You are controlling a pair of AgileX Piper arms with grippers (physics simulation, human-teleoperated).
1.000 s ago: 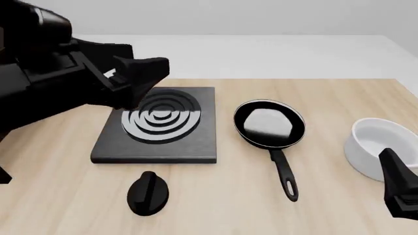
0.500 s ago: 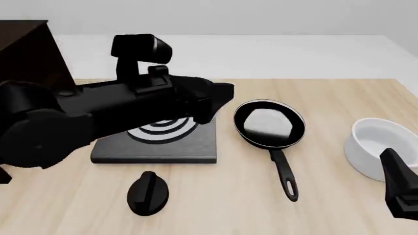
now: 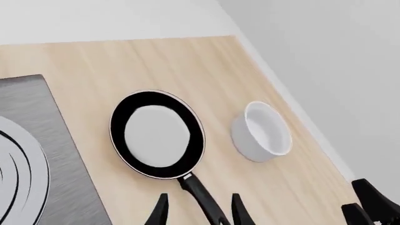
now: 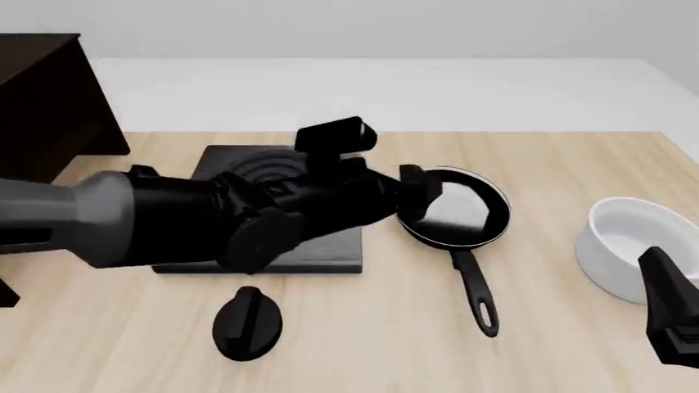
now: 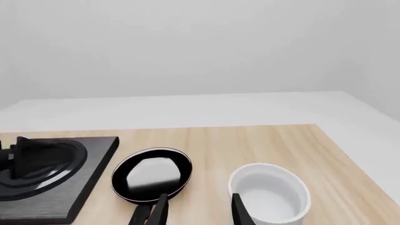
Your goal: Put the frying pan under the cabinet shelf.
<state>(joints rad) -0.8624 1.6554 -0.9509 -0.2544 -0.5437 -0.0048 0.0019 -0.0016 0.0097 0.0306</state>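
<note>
The frying pan (image 4: pixel 453 209) lies on the wooden table right of the stove plate, its handle (image 4: pixel 477 286) pointing toward the front edge. It also shows in the left wrist view (image 3: pixel 157 135) and the right wrist view (image 5: pixel 151 176). The dark cabinet shelf (image 4: pixel 44 98) stands at the far left. My left gripper (image 4: pixel 421 184) reaches across the stove plate to the pan's left rim, above it. Its fingers (image 3: pixel 161 211) are apart and empty, either side of the handle in the left wrist view. My right gripper (image 4: pixel 672 315) is open and empty at the front right, near the bowl.
A square black stove plate (image 4: pixel 327 237) with rings lies mid-table, mostly covered by my left arm. A round black knob (image 4: pixel 245 323) lies in front of it. A white bowl (image 4: pixel 628 246) stands at the right, near the table's right edge.
My left arm has swung right and lower, from above the stove plate's left side to the pan's left rim, uncovering the cabinet. The right arm, pan and bowl have not moved.
</note>
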